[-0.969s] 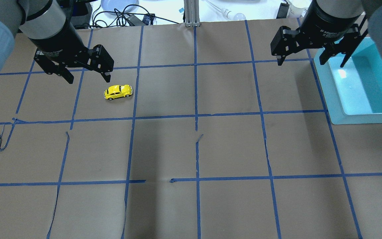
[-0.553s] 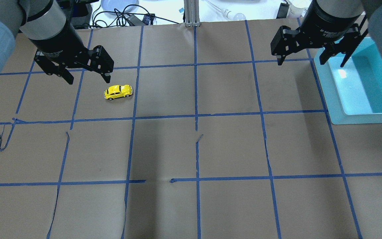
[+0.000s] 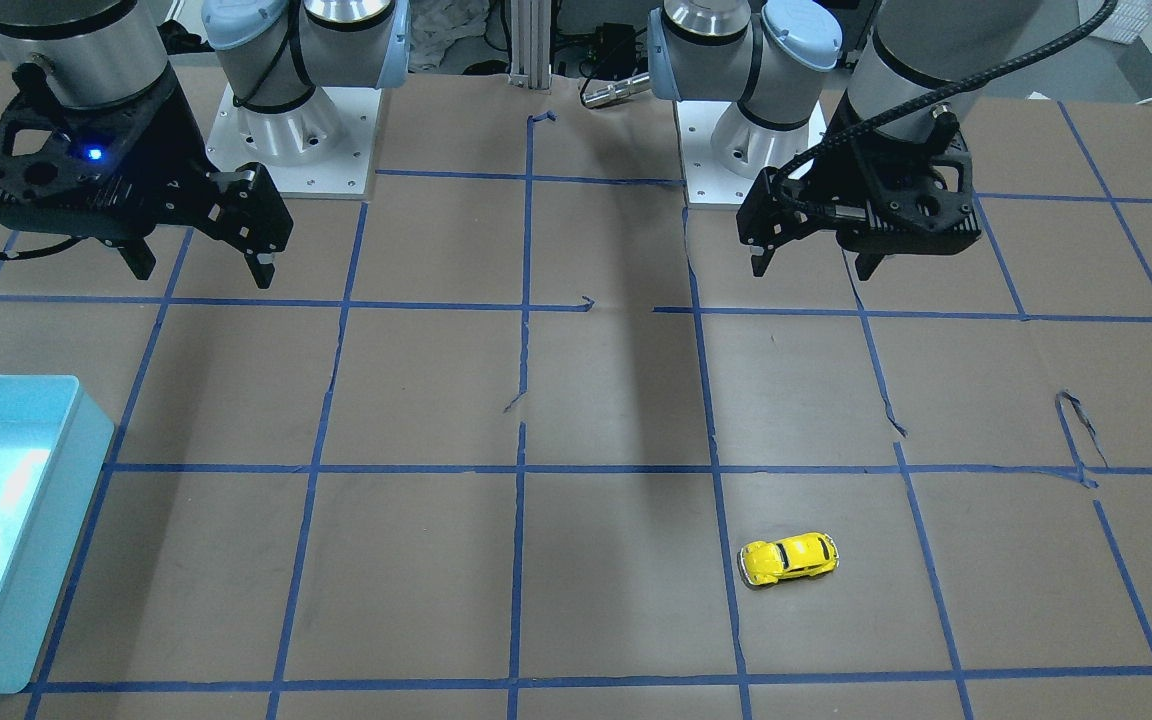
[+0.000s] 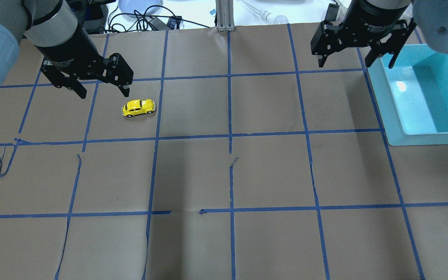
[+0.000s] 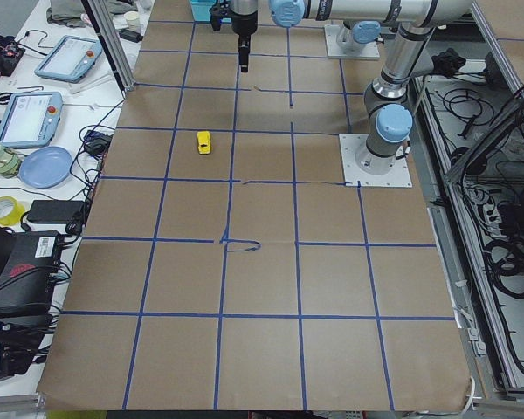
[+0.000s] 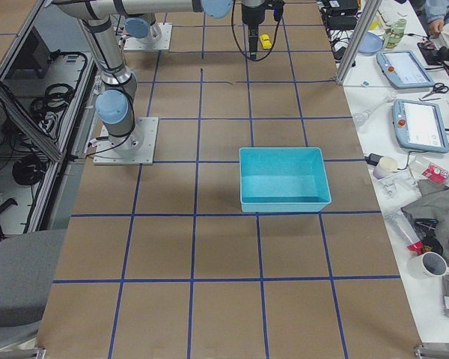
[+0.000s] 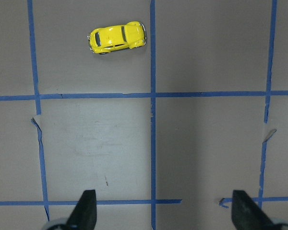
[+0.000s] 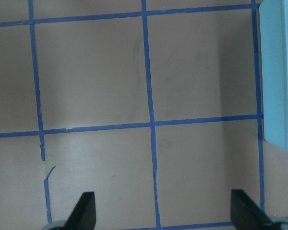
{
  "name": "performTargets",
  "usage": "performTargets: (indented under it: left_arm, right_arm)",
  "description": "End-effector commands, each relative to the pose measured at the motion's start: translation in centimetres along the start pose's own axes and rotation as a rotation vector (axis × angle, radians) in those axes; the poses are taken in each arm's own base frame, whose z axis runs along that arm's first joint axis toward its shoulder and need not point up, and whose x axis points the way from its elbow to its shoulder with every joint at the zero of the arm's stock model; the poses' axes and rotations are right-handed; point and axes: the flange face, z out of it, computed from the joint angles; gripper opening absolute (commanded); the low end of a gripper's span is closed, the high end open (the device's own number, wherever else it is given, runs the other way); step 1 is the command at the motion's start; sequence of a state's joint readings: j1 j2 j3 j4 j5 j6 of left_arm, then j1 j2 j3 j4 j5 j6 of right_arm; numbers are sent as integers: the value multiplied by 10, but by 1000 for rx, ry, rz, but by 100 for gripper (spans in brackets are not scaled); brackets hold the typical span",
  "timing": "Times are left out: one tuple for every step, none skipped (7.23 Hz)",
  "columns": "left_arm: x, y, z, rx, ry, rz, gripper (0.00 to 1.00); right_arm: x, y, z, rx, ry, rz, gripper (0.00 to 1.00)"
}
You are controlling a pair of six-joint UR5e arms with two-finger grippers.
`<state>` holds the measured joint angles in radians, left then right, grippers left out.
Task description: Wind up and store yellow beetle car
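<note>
Yellow beetle car point(image 4: 139, 107). Small toy, upright on its four wheels on the brown paper table point(image 4: 270, 175). It stands in the robot's left half, toward the edge far from the robot, with its length along that edge. Nothing touches it.

Left gripper point(image 4: 103, 94). Raised above the table, jaws spread wide, empty. In its wrist view the car sits off toward one upper corner, not between the fingers, so the gripper is not centred over it.

Right gripper point(image 4: 351, 64). Raised about midway between the near and far edges, just beside the bin, jaws spread wide, empty.

Teal bin point(image 4: 430, 139). Open-topped, nothing seen inside, toward the table's end on the robot's right, well apart from the car.

Hazards, as judged:
- Free wheels. A finger landing early on one side probably rolls or skews the car instead of trapping it. The offset needs closing first.
- Rounded, glossy body. A pinch high on the roof may squirt it out. Low on the flanks seems safer.
- Winding. Dragging the wheels backward over lifted tape point(image 4: 231, 161) or torn paper seams could snag them or tip the car.
- Wound spring. Let go on the table, the car may run off the edge.
- Storage. A long carry or hand-over is likely. A drop on the bin's rim could bounce the car out.
</note>
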<state>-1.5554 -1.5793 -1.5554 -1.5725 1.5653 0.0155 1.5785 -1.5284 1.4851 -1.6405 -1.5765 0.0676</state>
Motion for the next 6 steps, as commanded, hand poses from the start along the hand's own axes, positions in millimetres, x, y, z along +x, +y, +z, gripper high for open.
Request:
performTargets:
  left_arm:
    - [-1, -1, 3, -4, 2, -2, 100]
    - [-1, -3, 7, -11, 1, -2, 100]
    - [-3, -1, 2, 1, -4, -8, 100]
    - [-6, -3, -3, 10, -4, -23, 100]
    - [-7, -4, -5, 18, -1, -17, 100]
    - [-8, -6, -3, 30, -3, -17, 100]
  right_arm:
    - [-4, -14, 6, 26, -29, 3, 100]
    - [-5, -9, 5, 24, -15, -2, 100]
    - [-4, -9, 6, 23, -14, -2, 100]
    - [-4, -9, 5, 21, -12, -3, 100]
    - [-4, -8, 5, 23, -14, -5, 100]
    - [-4, -8, 4, 23, -12, -5, 100]
